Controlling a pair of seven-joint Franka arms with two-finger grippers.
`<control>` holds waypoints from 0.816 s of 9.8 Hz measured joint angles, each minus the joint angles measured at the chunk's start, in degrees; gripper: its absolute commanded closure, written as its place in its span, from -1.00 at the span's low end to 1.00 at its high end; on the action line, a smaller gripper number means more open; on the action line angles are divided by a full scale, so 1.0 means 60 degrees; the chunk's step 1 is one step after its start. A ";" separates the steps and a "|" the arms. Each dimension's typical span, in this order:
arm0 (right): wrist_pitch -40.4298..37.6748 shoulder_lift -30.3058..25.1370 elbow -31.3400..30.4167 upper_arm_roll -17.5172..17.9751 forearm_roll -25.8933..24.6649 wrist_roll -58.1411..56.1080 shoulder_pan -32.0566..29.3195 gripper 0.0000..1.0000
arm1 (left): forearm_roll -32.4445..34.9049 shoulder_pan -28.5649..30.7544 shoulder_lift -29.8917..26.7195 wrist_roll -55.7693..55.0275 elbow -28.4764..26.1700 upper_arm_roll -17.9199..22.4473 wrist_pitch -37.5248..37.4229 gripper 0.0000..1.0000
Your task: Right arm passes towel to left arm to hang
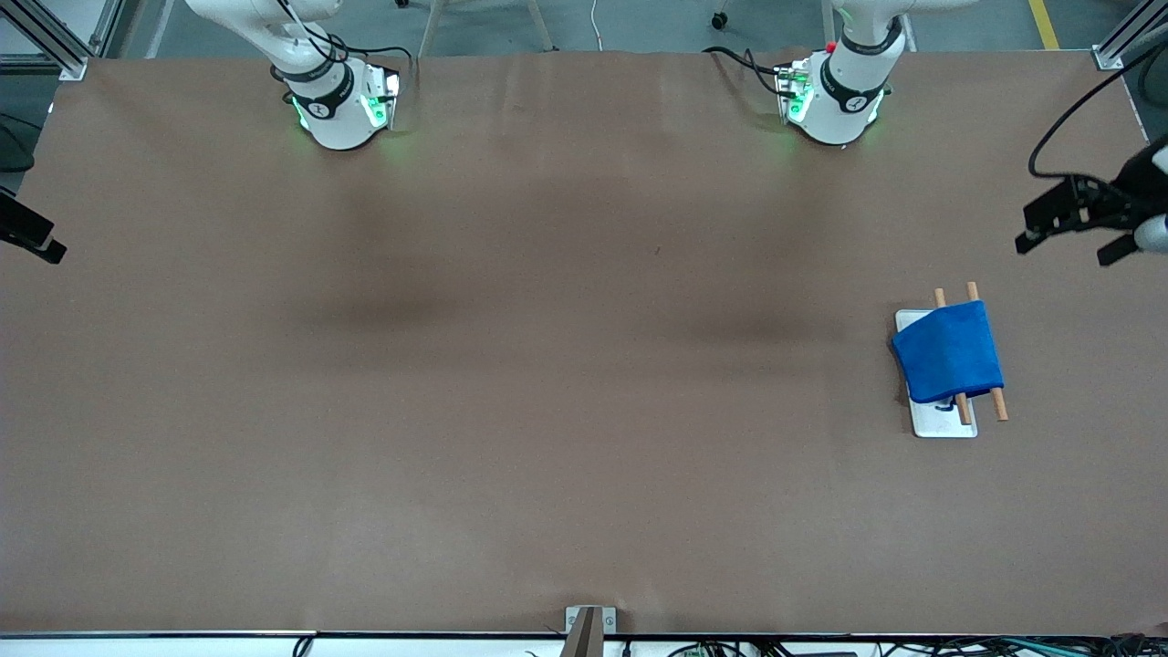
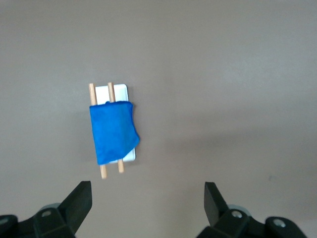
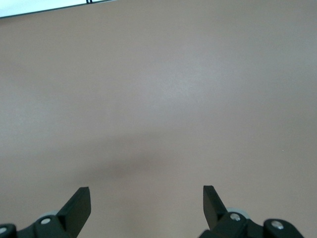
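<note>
The bright blue towel lies draped over two wooden rods on a small white tray, toward the left arm's end of the table. In the left wrist view the towel covers most of both rods and the tray. My left gripper hangs in the air at the table's edge, apart from the towel, open and holding nothing. At the right arm's end my right gripper is open over bare table with nothing between its fingers. Only its dark tip shows in the front view.
Brown paper covers the table. Both arm bases stand along the edge farthest from the front camera. A small metal bracket sits at the edge nearest that camera.
</note>
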 measured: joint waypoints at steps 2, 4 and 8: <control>-0.0002 0.0000 0.0005 0.0000 0.0000 0.0026 0.0029 -1.00 | 0.0073 -0.0004 0.0112 -0.0997 0.0754 -0.0306 -0.0708 -1.00; -0.0002 0.0001 0.0006 -0.0002 0.0000 0.0044 0.0041 -1.00 | 0.0097 0.0116 0.0253 -0.1743 0.0909 -0.0753 -0.1110 -1.00; -0.0016 0.0004 0.0008 -0.0013 -0.0001 0.0060 0.0042 -1.00 | 0.0192 0.0425 0.0365 -0.1839 0.0817 -0.1063 -0.1230 -1.00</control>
